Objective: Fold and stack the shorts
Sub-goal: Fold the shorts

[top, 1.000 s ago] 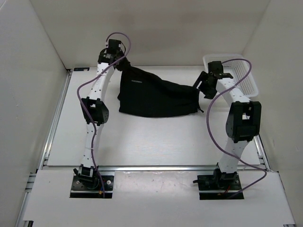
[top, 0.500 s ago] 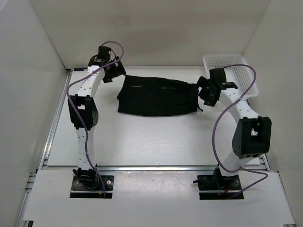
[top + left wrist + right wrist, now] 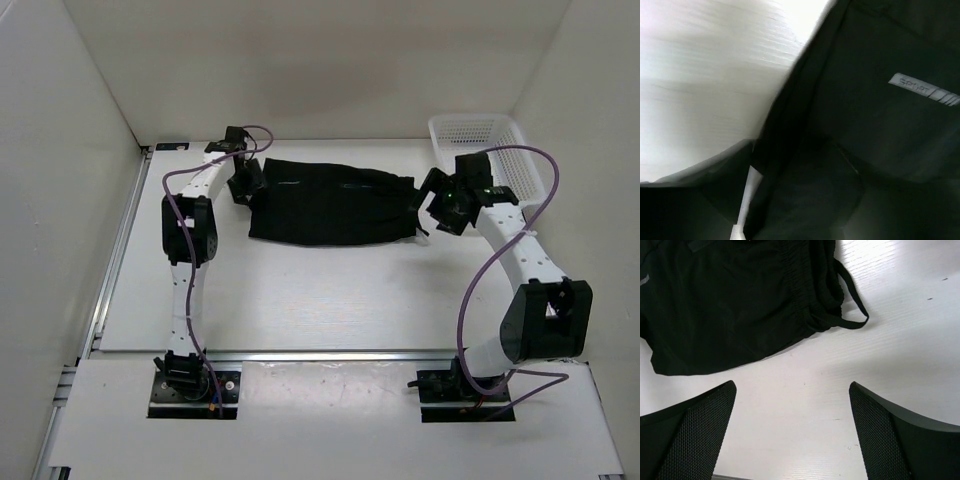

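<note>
A white desk [image 3: 320, 290] carries two things. The black shorts [image 3: 330, 200] lie flat across its far middle, spread sideways, their thin drawstring [image 3: 852, 300] trailing in a loop onto the bare surface at the right end. A white mesh basket [image 3: 478, 128] sits in the far right corner, near the shorts but apart from them.

Shows a white lattice basket [image 3: 480, 130] at the far right corner of a pale table [image 3: 320, 290], close to the right wall [image 3: 600, 150]. Shows a metal rail [image 3: 115, 250] along the table's left edge, a second rail [image 3: 330, 354] across its near edge, and plain white walls left and far.
</note>
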